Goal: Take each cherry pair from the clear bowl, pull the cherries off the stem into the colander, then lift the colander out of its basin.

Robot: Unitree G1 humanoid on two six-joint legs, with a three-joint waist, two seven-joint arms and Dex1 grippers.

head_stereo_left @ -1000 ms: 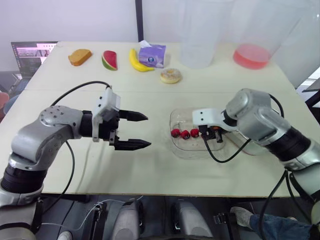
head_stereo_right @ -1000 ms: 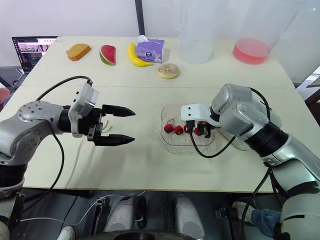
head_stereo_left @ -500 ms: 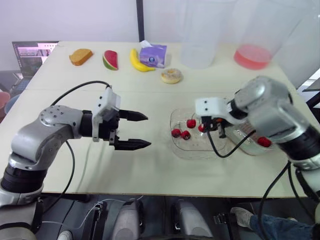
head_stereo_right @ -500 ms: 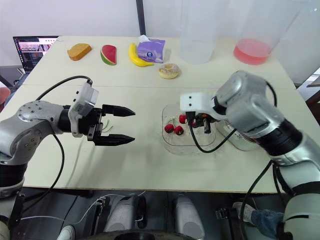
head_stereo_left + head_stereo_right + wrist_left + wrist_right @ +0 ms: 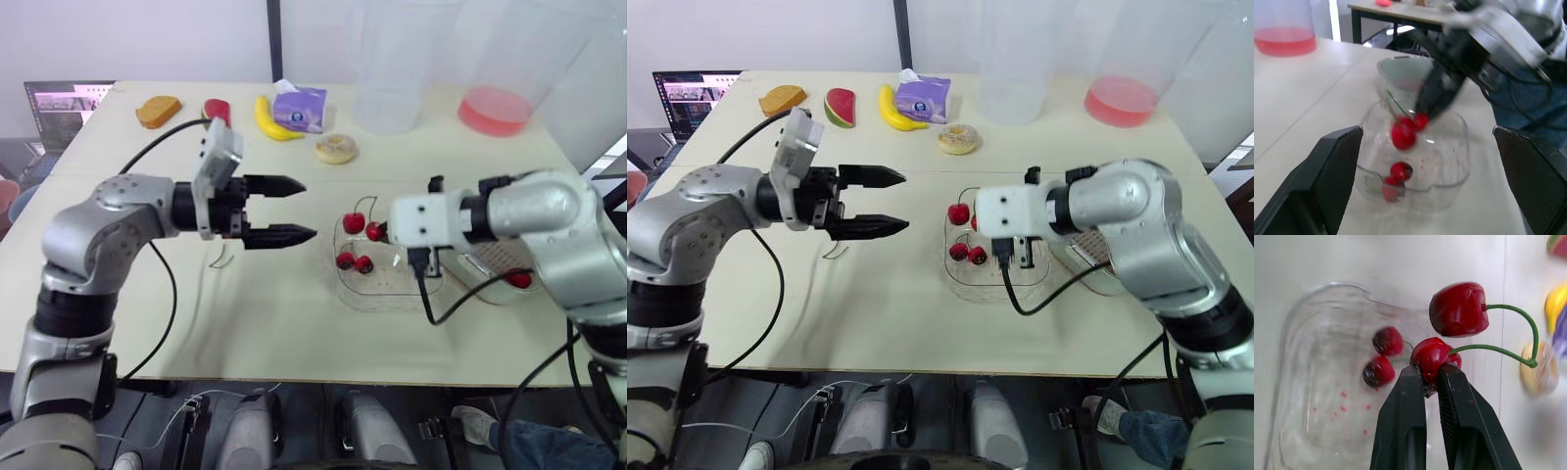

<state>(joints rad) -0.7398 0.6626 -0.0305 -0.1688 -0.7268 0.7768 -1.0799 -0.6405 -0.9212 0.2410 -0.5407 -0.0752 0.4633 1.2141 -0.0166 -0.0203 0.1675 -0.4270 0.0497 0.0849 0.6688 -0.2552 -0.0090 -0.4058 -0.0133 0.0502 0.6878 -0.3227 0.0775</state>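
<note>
the pale table (image 5: 294, 323) carries everything. at its far edge stand 2 tall clear containers, 1 empty (image 5: 392, 69) and 1 with pink liquid in the bottom (image 5: 494, 110), and a laptop (image 5: 64, 103) sits off the far left corner. the left gripper (image 5: 306, 209) hovers above the table to the left of the clear bowl (image 5: 345, 294), its 2 black fingers spread wide with nothing between them, tips aimed toward the bowl. the right gripper (image 5: 1431, 374) is over the bowl, its fingers pinched tight on 1 cherry of a cherry pair (image 5: 1458, 309); the other cherry hangs free beside it, and the 2 green stems arch away and meet at a joint, so the pair is lifted clear of the bowl's floor and both cherries are on their stems. just to the right of the bowl the colander (image 5: 495, 266) sits in its basin, partly hidden by the right arm, with 1 loose cherry (image 5: 520, 280) in it. along the far side lie a slice of bread (image 5: 157, 111), a watermelon wedge (image 5: 217, 106), a banana (image 5: 265, 117), a purple tissue pack (image 5: 298, 106) and a doughnut (image 5: 336, 148). a second cherry pair (image 5: 1387, 341) rests on the bowl's floor near its left wall. a thin green stem (image 5: 220, 259) lies on the table below the left gripper.
</note>
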